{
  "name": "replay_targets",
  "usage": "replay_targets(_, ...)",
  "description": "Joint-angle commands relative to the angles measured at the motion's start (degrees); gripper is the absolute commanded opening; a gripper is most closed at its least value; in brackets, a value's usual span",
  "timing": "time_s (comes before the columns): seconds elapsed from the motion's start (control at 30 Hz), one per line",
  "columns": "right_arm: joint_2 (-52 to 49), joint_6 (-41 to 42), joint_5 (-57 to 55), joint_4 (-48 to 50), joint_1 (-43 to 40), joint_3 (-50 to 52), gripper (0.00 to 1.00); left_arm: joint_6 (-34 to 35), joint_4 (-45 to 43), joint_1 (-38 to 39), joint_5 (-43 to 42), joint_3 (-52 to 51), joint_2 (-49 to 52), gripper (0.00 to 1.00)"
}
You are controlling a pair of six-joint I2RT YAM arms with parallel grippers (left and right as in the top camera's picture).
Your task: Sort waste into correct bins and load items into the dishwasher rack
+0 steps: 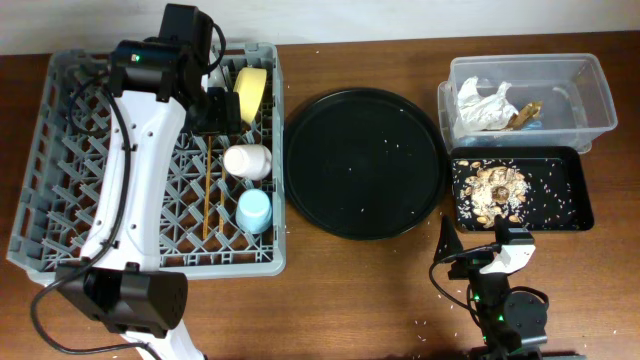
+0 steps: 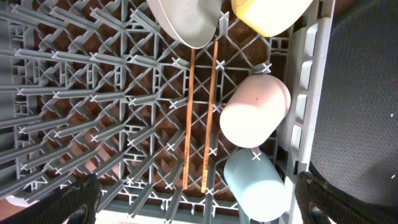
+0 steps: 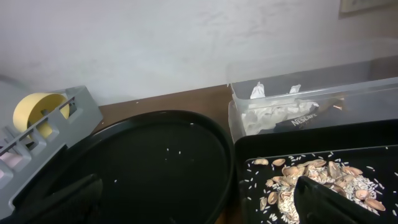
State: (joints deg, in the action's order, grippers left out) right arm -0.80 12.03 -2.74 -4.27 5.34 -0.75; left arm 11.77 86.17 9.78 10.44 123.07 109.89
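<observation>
The grey dishwasher rack (image 1: 60,150) holds the yellow bowl (image 1: 250,90), pink cup (image 1: 247,160), blue cup (image 1: 254,210) and two chopsticks (image 1: 208,195). My left gripper (image 2: 199,211) is open and empty above them; its view shows the plate (image 2: 186,22), chopsticks (image 2: 200,118), pink cup (image 2: 255,112) and blue cup (image 2: 255,186). The clear tub (image 1: 590,100) holds the napkin (image 1: 482,105) and wrapper (image 1: 525,115). The black rectangular tray (image 1: 575,190) holds the food scraps (image 1: 495,190). My right gripper (image 3: 199,205) is open and empty, low at the table front.
A large round black tray (image 1: 365,160) with a few rice grains lies between the rack and the bins. The left arm (image 1: 140,150) stretches over the rack's middle. Loose grains dot the wooden table (image 1: 350,290).
</observation>
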Motion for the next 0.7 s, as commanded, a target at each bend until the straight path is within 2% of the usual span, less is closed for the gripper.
replay_targets(0.0, 0.59, 0.22, 0.11, -0.2, 0.02, 0.44, 0.98, 0.13, 0.04, -0.15, -0.37, 0.57, -0.35, 0.99)
replay_targets(0.67, 0.59, 0.22, 0.11, -0.22, 0.02, 0.44, 0.99, 0.13, -0.02, 0.02, 1.14, 0.57, -2.01, 0.99)
